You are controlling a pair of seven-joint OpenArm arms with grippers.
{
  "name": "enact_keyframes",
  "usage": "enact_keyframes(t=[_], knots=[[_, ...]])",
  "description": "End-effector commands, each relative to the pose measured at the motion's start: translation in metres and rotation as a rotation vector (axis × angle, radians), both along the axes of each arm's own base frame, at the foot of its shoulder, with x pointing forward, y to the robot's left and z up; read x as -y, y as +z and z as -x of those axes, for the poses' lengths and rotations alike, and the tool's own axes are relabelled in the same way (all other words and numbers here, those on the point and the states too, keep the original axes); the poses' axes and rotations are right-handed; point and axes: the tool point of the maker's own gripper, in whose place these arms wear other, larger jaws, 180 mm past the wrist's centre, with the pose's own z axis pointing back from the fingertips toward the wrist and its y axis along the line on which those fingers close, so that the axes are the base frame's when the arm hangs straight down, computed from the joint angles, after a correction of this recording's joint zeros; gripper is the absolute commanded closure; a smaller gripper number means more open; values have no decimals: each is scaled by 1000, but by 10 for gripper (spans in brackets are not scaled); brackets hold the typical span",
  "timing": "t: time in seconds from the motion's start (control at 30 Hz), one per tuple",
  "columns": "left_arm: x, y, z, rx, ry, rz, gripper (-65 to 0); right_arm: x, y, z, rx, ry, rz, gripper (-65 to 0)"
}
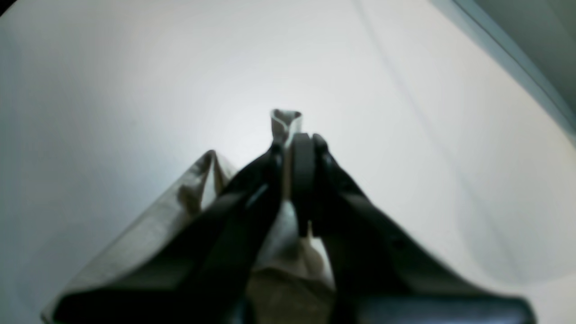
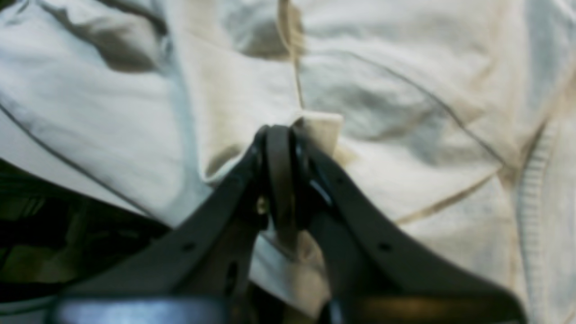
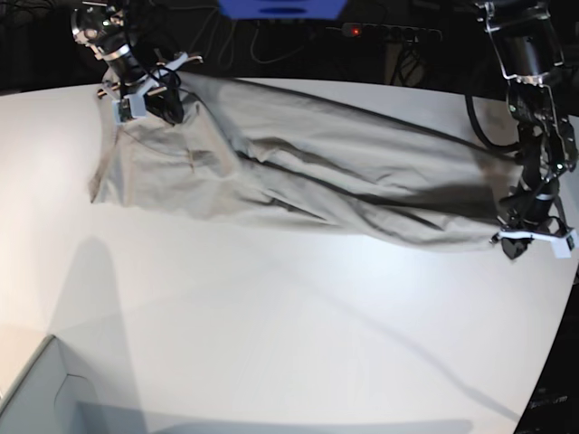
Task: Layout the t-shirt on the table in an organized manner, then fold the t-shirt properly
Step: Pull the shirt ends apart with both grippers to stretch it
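Note:
The beige-grey t-shirt (image 3: 298, 176) hangs stretched in a long wrinkled band across the far half of the white table (image 3: 271, 325), between both grippers. My right gripper (image 3: 167, 107) at the far left is shut on a fold of the t-shirt (image 2: 405, 90); in the right wrist view its fingertips (image 2: 281, 135) pinch a cloth edge. At the right edge of the table my left gripper (image 3: 514, 242) is shut on the other end. In the left wrist view a small tuft of t-shirt (image 1: 284, 120) sticks out past that gripper (image 1: 294, 141), over bare table (image 1: 112, 90).
A pale box corner (image 3: 36, 398) sits at the near left. Cables and a power strip (image 3: 389, 32) lie in the dark behind the table. The table's curved edge (image 1: 508, 54) runs close to my left gripper.

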Motion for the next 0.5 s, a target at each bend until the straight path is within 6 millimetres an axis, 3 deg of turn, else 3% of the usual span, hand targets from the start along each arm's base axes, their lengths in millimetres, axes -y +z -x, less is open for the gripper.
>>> enact_keyframes(t=[0.0, 0.07, 0.2, 0.47], knots=[[-11, 12, -5, 45, 7, -13, 0, 2, 6, -4, 29, 1, -11, 0], [-18, 0, 1, 23, 22, 10, 0, 4, 0, 0, 12, 0, -13, 0], [-20, -1, -10, 41, -4, 35, 0, 5, -4, -2, 6, -1, -15, 0], [2, 43, -45, 191, -176, 17, 0, 5, -5, -2, 2, -3, -18, 0]])
